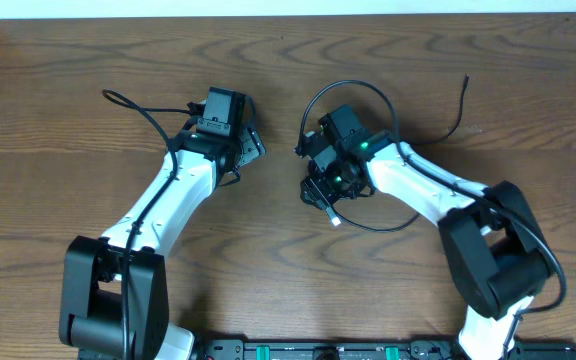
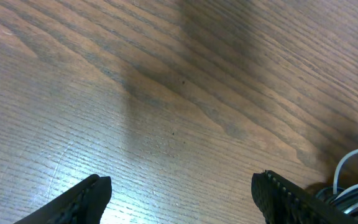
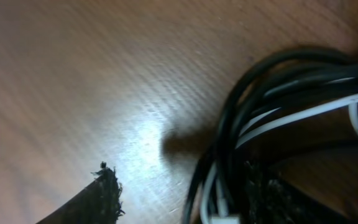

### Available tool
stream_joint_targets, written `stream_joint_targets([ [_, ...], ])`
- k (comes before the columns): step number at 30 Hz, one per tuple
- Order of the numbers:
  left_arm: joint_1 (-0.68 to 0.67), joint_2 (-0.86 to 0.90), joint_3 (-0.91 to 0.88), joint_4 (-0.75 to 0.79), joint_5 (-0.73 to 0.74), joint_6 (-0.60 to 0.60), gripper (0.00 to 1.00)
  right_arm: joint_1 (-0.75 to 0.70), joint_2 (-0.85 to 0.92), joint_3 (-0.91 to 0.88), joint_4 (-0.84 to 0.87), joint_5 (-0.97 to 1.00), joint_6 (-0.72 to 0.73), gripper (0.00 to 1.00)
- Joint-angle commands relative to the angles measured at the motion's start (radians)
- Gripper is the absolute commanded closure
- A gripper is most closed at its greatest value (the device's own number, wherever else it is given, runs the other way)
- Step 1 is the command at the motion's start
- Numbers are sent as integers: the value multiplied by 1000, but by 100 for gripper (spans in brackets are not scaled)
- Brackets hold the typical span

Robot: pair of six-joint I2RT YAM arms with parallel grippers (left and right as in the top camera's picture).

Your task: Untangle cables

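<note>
Between the jaws of the right gripper [image 3: 185,180], which stand apart, the tangled cables [image 3: 278,87] lie against 1 finger and clear of the other, so nothing is gripped. The left gripper [image 2: 179,183] has its jaws wide over bare surface [image 2: 166,93], near the tangle. The step in hand looks like seizing the bundle. Next it calls for pinching 1 strand and drawing it free.

Black and white cables [image 3: 303,81] on brown wood-grain table [image 2: 166,93].

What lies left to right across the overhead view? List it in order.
loop of the left arm's own cable → left gripper → right gripper → black cord end. The cable tangle overlaps the right gripper, so it is left out.
</note>
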Motion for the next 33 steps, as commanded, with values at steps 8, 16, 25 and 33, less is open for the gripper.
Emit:
stream_joint_targets([
  [8, 2, -21, -6, -9, -16, -13, 22, 2, 8, -1, 14, 43, 9, 99],
  [16, 0, -21, -6, -13, -1, -11, 40, -28, -177, 2, -16, -144, 8, 99],
  [25, 0, -21, -6, 42, 553, 342, 32, -60, -322, 2, -12, -164, 66, 99],
  [33, 0, -21, -6, 69, 577, 343, 9, -84, -322, 2, -31, -185, 77, 99],
])
